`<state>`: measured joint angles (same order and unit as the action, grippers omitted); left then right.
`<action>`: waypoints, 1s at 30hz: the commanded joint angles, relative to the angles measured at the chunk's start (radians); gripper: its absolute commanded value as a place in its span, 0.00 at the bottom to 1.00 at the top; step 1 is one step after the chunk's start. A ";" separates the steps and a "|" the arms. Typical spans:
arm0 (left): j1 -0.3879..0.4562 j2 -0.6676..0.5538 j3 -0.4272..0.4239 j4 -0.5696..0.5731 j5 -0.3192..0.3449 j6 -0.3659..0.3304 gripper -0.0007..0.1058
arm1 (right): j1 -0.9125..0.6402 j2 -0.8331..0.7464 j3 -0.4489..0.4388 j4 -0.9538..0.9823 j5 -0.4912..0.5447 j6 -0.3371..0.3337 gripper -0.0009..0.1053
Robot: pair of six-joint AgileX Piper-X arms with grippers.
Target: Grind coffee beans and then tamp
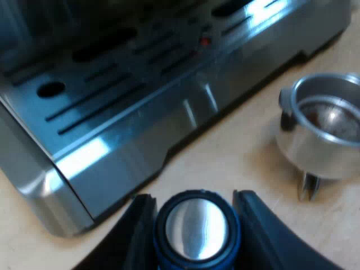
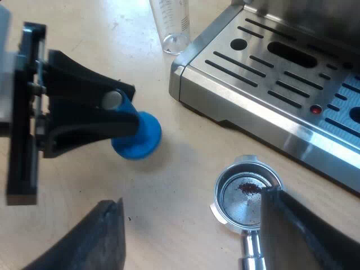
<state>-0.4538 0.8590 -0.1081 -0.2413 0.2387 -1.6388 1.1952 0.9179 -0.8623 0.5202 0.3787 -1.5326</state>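
Observation:
A blue tamper (image 1: 197, 232) with a shiny metal face sits between my left gripper's (image 1: 197, 222) black fingers, which are shut on it. It hangs just off the machine's drip tray (image 1: 112, 107). The metal holder's basket (image 1: 326, 126) stands on the wooden table nearby. In the right wrist view, my right gripper (image 2: 191, 236) is open over the table, its fingers wide apart on either side of the holder's neck. The basket (image 2: 244, 194) holds a few dark grounds. The left gripper (image 2: 121, 109) carries the blue tamper (image 2: 138, 136) low over the table, apart from the basket.
The espresso machine's slotted steel drip tray (image 2: 270, 73) has a small red float (image 2: 316, 109). A clear measuring glass (image 2: 171, 25) stands upright at the tray's corner. Bare wooden table (image 2: 169, 185) lies between the tamper and the basket.

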 commanded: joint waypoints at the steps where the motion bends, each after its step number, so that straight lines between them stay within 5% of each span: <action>1: -0.005 -0.083 -0.008 0.048 0.003 0.005 0.21 | -0.004 -0.011 -0.011 -0.007 0.000 -0.017 0.53; 11: -0.005 -0.318 -0.126 0.294 0.005 0.005 0.21 | -0.004 -0.011 -0.011 -0.007 0.000 -0.013 0.53; 20: -0.005 -0.390 -0.266 0.519 0.066 0.005 0.21 | -0.005 -0.011 0.038 -0.007 0.014 -0.017 0.53; 30: -0.005 -0.390 -0.287 0.529 0.165 -0.019 0.21 | -0.011 -0.011 0.154 -0.114 0.009 -0.003 0.53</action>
<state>-0.4538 0.4743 -0.3836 0.2893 0.3961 -1.6466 1.1894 0.9146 -0.7116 0.4288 0.3866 -1.5331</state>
